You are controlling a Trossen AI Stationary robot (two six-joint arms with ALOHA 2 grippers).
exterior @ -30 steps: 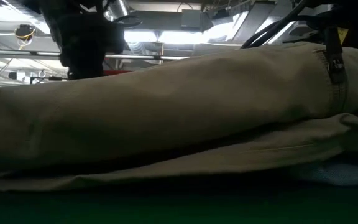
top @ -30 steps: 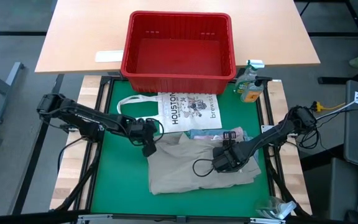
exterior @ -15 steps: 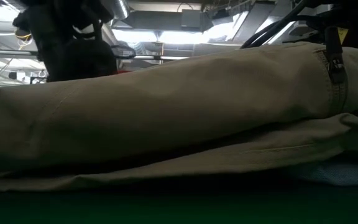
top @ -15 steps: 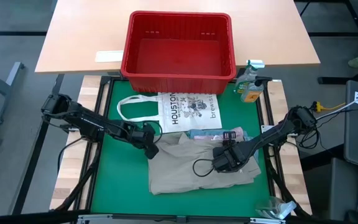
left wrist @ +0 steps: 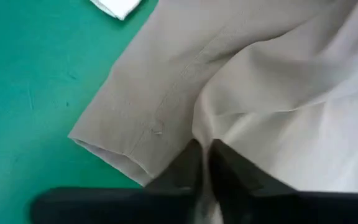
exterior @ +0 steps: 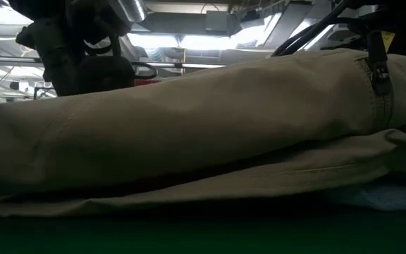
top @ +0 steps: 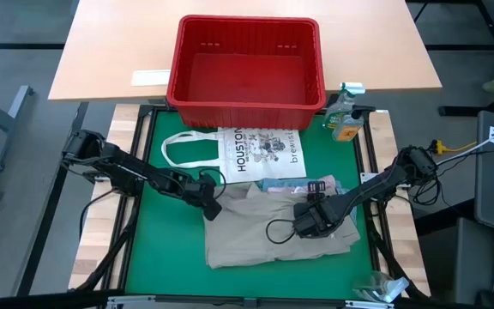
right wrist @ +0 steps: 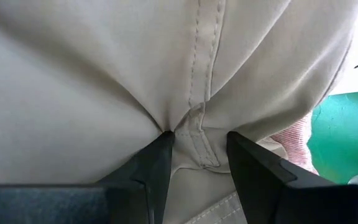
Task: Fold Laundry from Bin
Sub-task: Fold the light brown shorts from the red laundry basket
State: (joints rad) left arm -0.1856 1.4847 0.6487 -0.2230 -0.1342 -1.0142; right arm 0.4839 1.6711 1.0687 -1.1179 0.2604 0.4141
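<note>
Red and slotted, the rectangular plastic bin [top: 247, 62] sits at the far end of the table with nothing visible inside it, so the unloading part of the job looks finished. On the green mat [top: 161, 249] in front of it lies the khaki-grey cloth garment [top: 268, 227], spread roughly flat but rumpled, with no neat fold made yet; in the low view its bulk fills nearly the whole picture. Between bin and garment rests a flat white tote bag printed "HOUSTON" [top: 260, 152], and a light blue piece [top: 283, 184] and a hint of pink cloth [right wrist: 297, 144] peek from under the garment's far edge, so other laundry seems to be waiting.

Both arms are at work on the khaki piece. The right gripper [right wrist: 199, 152] sits near the garment's middle, its fingers part open around a stitched seam bunched up between them. The left gripper [left wrist: 205, 163] is at the garment's far-left corner, fingers nearly together with a fold of cloth caught between them, just beside the hem.

Folding proper is, I judge, only beginning.
</note>
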